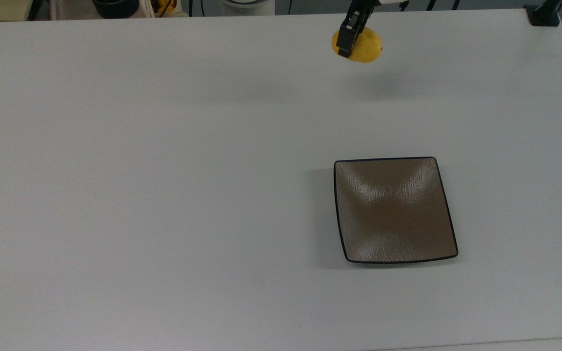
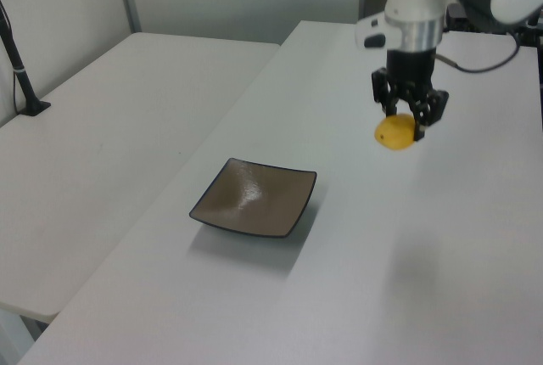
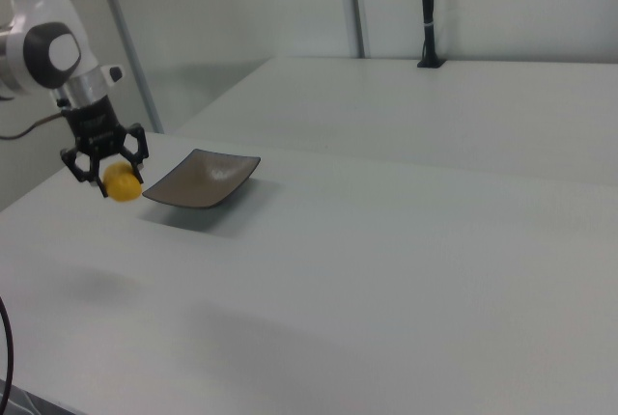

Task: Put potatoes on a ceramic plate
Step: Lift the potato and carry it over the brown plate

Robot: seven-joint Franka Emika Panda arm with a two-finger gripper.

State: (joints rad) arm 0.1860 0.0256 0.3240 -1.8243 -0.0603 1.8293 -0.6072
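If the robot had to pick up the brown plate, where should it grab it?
Probably by an edge. The plate is wide, square and shallow, far too broad to take whole, and it lies flat on the table. Its thin rim curves up slightly, so one finger could slip under an edge from the side while the other comes down on top. The gripper already holds the potato.

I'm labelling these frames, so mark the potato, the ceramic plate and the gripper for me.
potato (image 1: 365, 45): top view, on its yellow body right of the finger.
ceramic plate (image 1: 394, 209): top view, on its bare brown centre.
gripper (image 2: 406, 120): left view, midway between the fingertips, shut on the potato.
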